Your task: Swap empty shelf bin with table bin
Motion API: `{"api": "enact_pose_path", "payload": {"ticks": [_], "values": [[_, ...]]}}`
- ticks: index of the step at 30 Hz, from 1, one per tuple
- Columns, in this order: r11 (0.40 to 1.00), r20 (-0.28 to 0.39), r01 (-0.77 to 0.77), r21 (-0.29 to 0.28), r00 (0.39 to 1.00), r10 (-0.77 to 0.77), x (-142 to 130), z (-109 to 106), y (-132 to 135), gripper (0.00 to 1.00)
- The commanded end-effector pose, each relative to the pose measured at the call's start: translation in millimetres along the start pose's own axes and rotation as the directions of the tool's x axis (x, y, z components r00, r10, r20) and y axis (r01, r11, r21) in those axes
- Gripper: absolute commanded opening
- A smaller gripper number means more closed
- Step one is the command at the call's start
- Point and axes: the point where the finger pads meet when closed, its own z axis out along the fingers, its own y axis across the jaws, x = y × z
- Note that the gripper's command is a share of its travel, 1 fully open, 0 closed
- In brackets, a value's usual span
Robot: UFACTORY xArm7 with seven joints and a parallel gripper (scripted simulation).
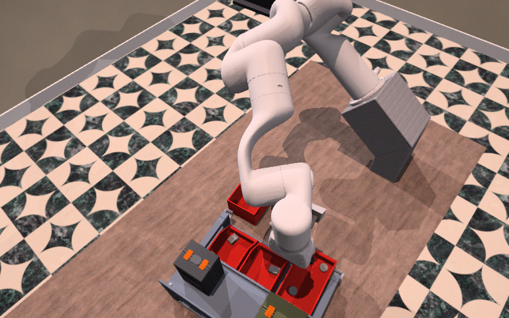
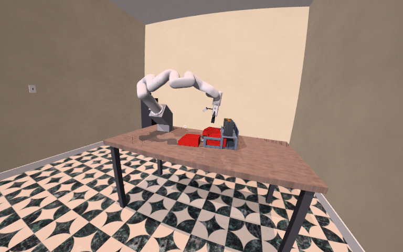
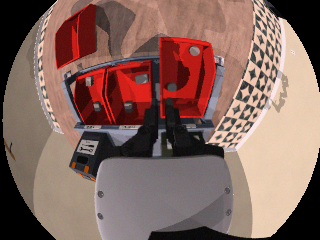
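An empty red bin (image 1: 249,212) (image 2: 189,140) (image 3: 87,30) stands on the table in front of the shelf's left end. The bin with two round parts (image 1: 307,279) (image 3: 200,75) is at the shelf's right place. It reaches farther forward than its neighbours, its front out past the front lip; I cannot tell whether it is level. My gripper (image 2: 212,121) (image 3: 161,106) is above the shelf, fingers nearly together with nothing between them. In the wrist view the fingertips show beside this bin's left wall. In the top view the arm hides them.
Two red bins with parts, left (image 1: 228,249) (image 3: 87,97) and middle (image 1: 260,267) (image 3: 127,90), sit in the shelf (image 1: 240,294) (image 2: 236,144). On its upper board stand a dark box (image 1: 199,267) (image 2: 227,127) (image 3: 87,155) and a green box (image 1: 283,304). The camera arm sticks out forward of the gripper.
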Motion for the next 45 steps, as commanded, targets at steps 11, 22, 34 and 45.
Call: {"api": "enact_pose_path", "payload": {"ticks": [11,22,34,45], "values": [[1.0,0.005,0.0,-0.003,1.0,0.0,-1,-3,1,0.0],[1.0,0.005,0.007,-0.002,1.0,-0.007,-1,-3,1,0.0],[0.848,0.016,0.528,0.039,0.849,-0.529,49,22,22,0.0],[0.392,-0.014,0.916,0.086,0.394,-0.919,121,38,49,0.0]]}}
